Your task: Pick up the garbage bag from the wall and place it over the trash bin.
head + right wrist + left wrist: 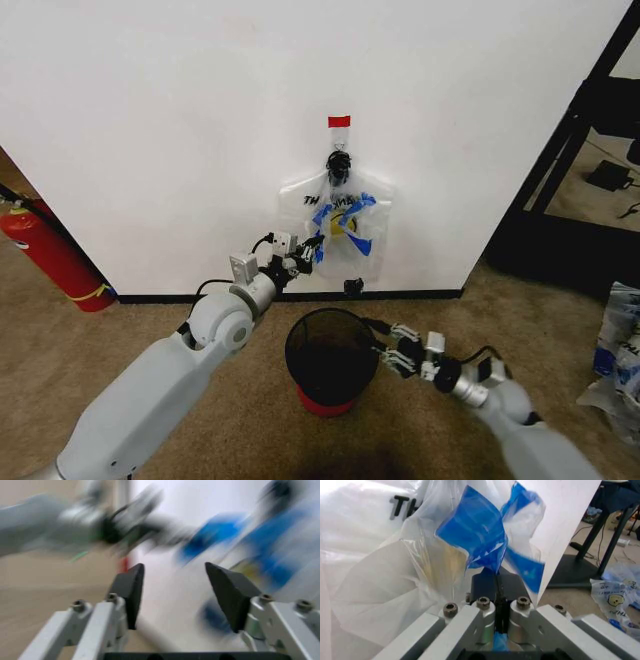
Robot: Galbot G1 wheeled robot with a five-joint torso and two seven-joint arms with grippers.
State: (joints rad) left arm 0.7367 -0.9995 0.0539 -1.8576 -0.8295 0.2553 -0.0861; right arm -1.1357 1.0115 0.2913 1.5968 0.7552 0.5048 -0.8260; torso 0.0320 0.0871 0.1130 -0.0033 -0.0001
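Observation:
The garbage bag [342, 215] hangs flat on the white wall from a black hook under a strip of red tape [339, 121]; it is whitish with blue patches and black lettering. My left gripper [311, 249] is at the bag's lower left edge. In the left wrist view the gripper [499, 605] is shut on a blue fold of the bag [475, 536]. The trash bin [332, 352], black mesh with a red base, stands on the carpet below the bag. My right gripper [383, 347] is beside the bin's right rim, and it [172, 588] is open with nothing between its fingers.
A red fire extinguisher [50, 255] leans by the wall at the left. A black rack frame [570, 150] stands at the wall's right end. More plastic bags [620, 350] lie on the floor at the far right. A small black object [352, 287] sits at the wall's base.

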